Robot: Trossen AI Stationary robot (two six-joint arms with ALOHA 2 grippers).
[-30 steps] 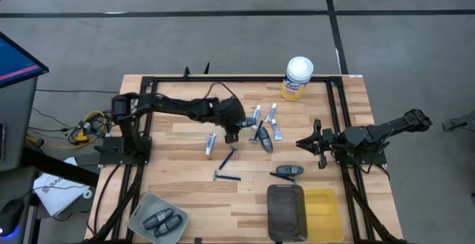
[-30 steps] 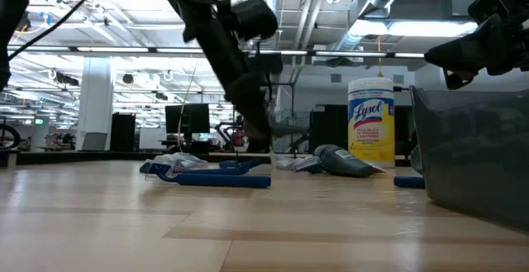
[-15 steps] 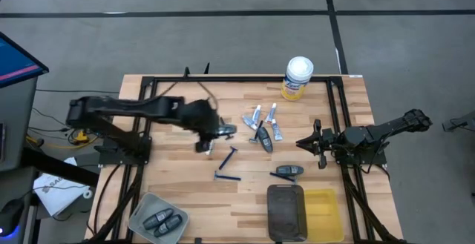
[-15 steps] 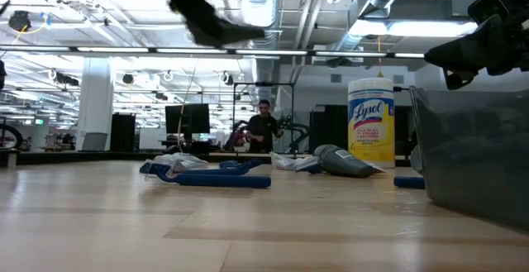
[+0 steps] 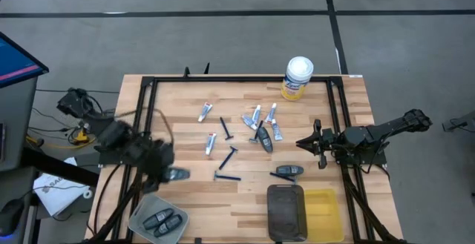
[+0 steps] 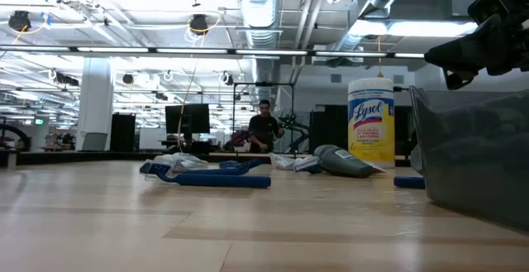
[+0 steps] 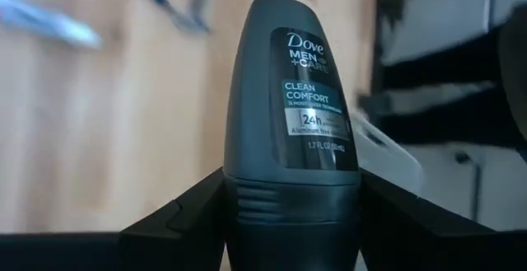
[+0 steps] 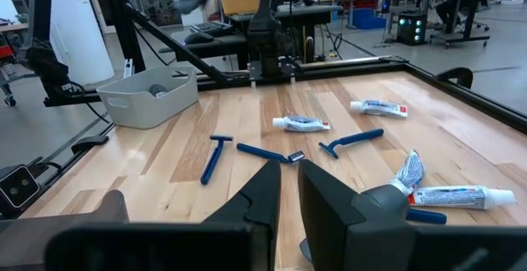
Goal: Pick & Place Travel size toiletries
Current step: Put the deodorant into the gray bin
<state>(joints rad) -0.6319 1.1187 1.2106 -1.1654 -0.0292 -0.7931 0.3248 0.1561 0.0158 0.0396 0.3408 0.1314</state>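
My left gripper (image 5: pixel 168 173) hangs over the table's near left part, just beyond the grey bin (image 5: pixel 145 203), shut on a dark grey roll-on deodorant (image 7: pixel 292 98). Two more dark grey pieces (image 5: pixel 163 221) lie in the bin. White tubes (image 5: pixel 211 143), blue razors (image 5: pixel 228 157) and dark grey pieces (image 5: pixel 286 171) lie flat on the wood in the middle. My right gripper (image 5: pixel 306 144) waits at the right side, shut and holding nothing. My left gripper pinches the deodorant's ribbed end (image 7: pixel 292 215) between its two fingers (image 7: pixel 193 217), one on each side. The rounded, labelled body sticks out past the fingertips. The deodorant is lifted clear of the table.
A yellow canister with a white lid (image 5: pixel 297 78) stands at the far edge. A dark tray (image 5: pixel 286 211) and a yellow tray (image 5: pixel 326 213) sit at the near right. A black frame (image 5: pixel 148 96) runs around the tabletop. A person (image 6: pixel 264 127) stands in the room beyond.
My left gripper has risen from the middle of the table and swung toward the near left corner, turning as it went and carrying the dark grey deodorant lifted clear. It has gone out of the low view. A tube and a razor that the arm covered now show.
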